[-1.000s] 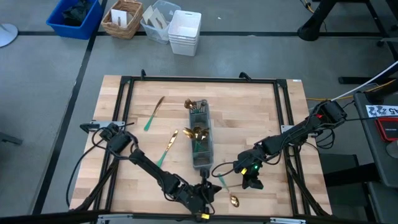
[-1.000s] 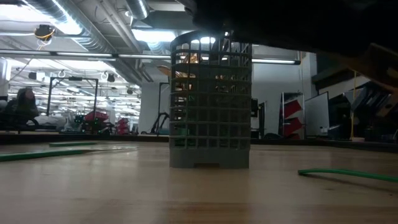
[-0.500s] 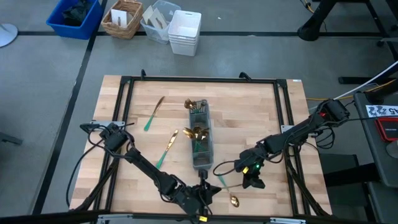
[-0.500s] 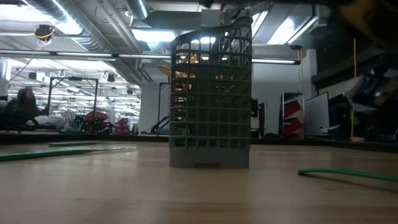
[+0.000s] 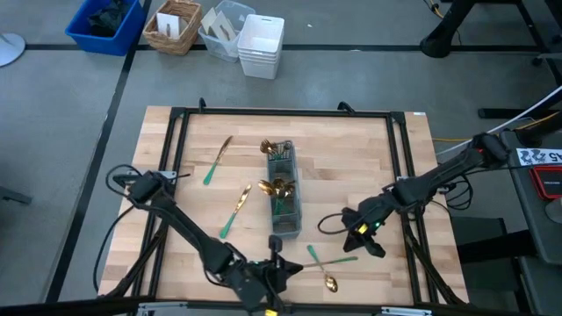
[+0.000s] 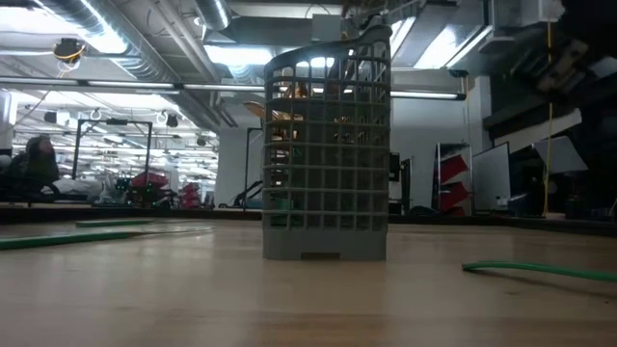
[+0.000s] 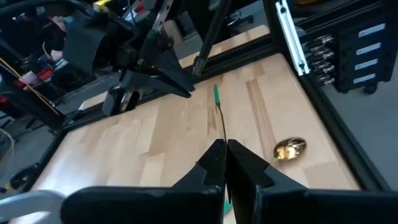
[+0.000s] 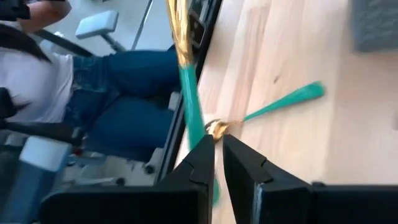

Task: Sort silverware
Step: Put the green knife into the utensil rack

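Silverware: spoon (image 5: 320, 269) flat near table's (image 5: 369, 158) front edge, handle toward caddy (image 5: 284, 200). Fork (image 8: 186, 74) clamped in left gripper, green handle outward. Right gripper closed, empty.

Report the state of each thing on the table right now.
Caddy: upright, silverware inside.
Knife: flat, left of caddy.
Second loose piece: flat, beside caddy.
Spoon: flat, near front edge.
Right gripper: shut, empty.
Left gripper: shut on green-handled piece.
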Tool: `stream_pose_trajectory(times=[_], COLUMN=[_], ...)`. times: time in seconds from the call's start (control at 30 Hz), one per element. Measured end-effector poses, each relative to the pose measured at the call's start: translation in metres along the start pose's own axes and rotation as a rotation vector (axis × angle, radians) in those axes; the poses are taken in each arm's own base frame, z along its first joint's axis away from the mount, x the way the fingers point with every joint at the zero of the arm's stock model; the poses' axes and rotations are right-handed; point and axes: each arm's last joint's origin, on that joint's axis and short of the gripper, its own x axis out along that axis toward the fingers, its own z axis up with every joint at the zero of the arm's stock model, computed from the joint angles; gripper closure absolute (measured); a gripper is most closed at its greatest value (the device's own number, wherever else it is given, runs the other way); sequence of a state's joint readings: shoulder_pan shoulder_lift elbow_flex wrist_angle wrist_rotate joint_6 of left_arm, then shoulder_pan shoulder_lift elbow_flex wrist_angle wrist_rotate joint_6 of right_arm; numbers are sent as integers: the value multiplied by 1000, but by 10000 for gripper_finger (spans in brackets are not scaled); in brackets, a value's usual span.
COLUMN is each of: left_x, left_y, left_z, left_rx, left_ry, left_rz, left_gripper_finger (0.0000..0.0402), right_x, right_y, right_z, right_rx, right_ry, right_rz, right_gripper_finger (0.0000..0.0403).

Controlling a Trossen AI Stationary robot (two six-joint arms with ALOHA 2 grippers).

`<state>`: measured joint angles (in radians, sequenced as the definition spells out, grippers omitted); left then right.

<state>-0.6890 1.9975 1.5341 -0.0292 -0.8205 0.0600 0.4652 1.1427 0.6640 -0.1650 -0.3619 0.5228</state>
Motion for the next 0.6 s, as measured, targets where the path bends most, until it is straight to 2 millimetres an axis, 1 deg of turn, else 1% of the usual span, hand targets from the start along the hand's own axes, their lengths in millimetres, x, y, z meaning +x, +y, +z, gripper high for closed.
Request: stream_pose_trajectory(times=[0.1,0.3,0.47,0.6], left_x=[-20,-62,-96,-122], left_y=[13,44,75,103], left_z=[12,33,45,49], left_rx=[11,-24,-61,-81], left_ry=[7,18,23,40], left_rz=[-4,-10,-7,9], left_gripper_finger=[402,401,401,401], right_x=[-13,-34,-43,-45], right_y=[4,10,11,9], right_z=[0,-2,-3,-5], right_rx=[-38,-97,-142,-177], right_ry=[-42,-115,-153,-143], right_rz=[-31,-79,-123,-180], right_gripper_finger=[365,365,365,365])
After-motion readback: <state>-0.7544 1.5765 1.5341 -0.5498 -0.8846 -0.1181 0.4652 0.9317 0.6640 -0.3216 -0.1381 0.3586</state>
